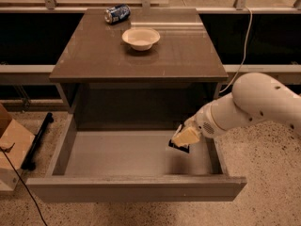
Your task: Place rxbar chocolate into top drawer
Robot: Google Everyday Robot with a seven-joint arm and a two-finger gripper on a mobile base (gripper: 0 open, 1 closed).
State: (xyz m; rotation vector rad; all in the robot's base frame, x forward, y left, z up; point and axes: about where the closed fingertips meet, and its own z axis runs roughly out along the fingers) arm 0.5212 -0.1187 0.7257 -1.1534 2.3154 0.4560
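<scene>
The top drawer [117,154] is pulled wide open below the brown-grey cabinet top [94,55], its pale grey floor bare. My gripper [185,138] hangs inside the drawer's right part, just above the floor. It is shut on the rxbar chocolate [179,146], whose black wrapper edge shows below the pale fingers. The white arm [254,102] reaches in from the right.
A white bowl [141,38] and a blue soda can [117,13] lying on its side sit on the cabinet top. A cardboard box [11,145] and a black bar stand on the floor at the left. A cable hangs at the back right.
</scene>
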